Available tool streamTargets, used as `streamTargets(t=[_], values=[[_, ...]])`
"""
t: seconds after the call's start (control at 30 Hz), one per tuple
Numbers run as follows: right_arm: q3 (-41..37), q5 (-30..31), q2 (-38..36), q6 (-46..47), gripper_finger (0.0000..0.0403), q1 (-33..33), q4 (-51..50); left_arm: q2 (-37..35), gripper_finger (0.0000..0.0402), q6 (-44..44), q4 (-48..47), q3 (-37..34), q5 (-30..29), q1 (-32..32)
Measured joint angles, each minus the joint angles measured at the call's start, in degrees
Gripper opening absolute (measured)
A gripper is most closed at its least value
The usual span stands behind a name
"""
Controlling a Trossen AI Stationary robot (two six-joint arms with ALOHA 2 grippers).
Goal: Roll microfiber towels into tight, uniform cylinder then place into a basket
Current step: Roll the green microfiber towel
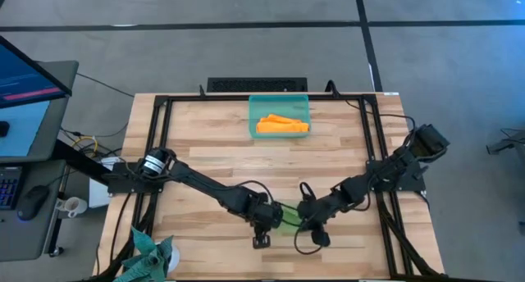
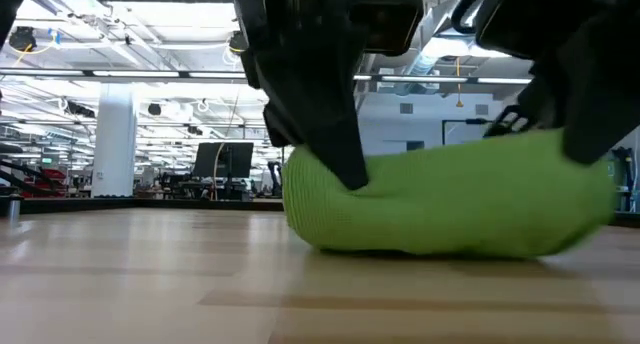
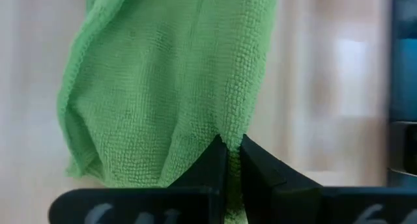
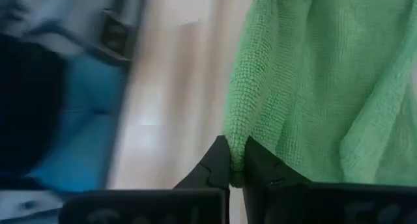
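The lime green towel [image 1: 289, 210] lies bunched into a thick roll [image 2: 450, 204] on the table near its front edge, between my two grippers. My left gripper [image 1: 264, 225] is shut on the roll's left end, and my right gripper [image 1: 310, 223] is shut on its right end. The orange towel [image 1: 282, 125] lies rolled up inside the teal-green basket [image 1: 256, 110] at the table's far middle. My left gripper [image 3: 232, 149] pinches a fold of the green towel [image 3: 215, 129] between its two fingertips, at the roll's left end. The fingers come from above, pointing down. The roll's underside rests on the table. My right gripper [image 4: 236, 152] pinches a rolled edge of the green towel [image 4: 238, 129] between its two fingertips, at the roll's right end. The fingers come from above, slanting down. The cloth lies on the table, not lifted.
A dark teal-grey cloth [image 1: 152, 253] lies at the table's front left corner. Black frame rails [image 1: 161, 126] run along the table's left, right and far sides. Bare wood [image 1: 246, 163] lies between the roll and the basket.
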Motion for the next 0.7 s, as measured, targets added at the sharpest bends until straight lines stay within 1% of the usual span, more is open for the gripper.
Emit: streamTargets(t=[0.1, 0.23, 0.53, 0.7], values=[[-0.94, -4.64, 0.97, 1.90, 0.0033, 0.73, 6.14, -0.02, 0.0013, -0.64, 3.22, 0.00, 5.25, -1.00], [-0.78, -8.02, 3.19, 2.63, 0.0035, 0.87, 9.36, 0.02, 0.0013, -1.47, 5.57, -0.06, 13.02, -1.21], [-0.80, -19.38, 13.02, 7.44, 0.0037, -2.03, 21.66, 0.22, 0.0013, -3.49, 4.06, -0.59, 14.41, 0.04], [-0.77, -21.99, 14.82, 8.99, 0.0034, -4.23, 22.56, 0.22, 0.0013, -6.87, 5.67, -3.77, 15.13, 0.97]])
